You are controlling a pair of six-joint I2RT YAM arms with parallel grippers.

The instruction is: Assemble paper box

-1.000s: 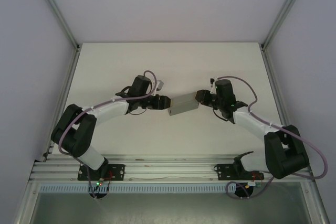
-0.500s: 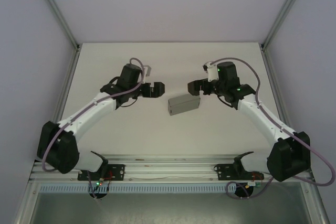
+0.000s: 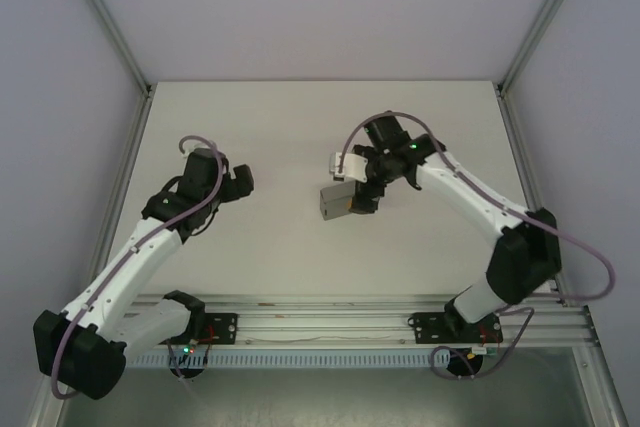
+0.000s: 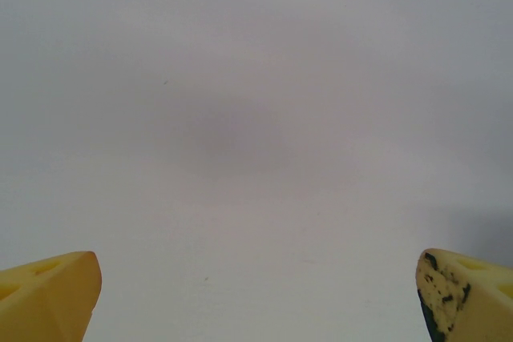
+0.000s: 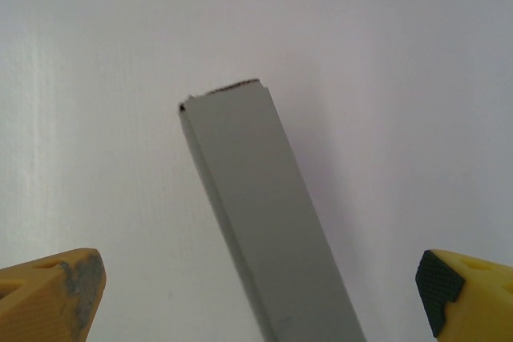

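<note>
Paper box (image 5: 264, 214) lies flat on table (image 5: 401, 54), looks assembled, running up between wide-open right gripper (image 5: 260, 298) fingers with neither pad touching it, probably lined up for a check or regrip, while left gripper (image 4: 256, 294) hangs wide open, empty, well apart.

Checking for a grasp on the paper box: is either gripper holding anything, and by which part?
Nothing is held. The left gripper and right gripper are open; the paper box lies untouched beneath the right one.
</note>
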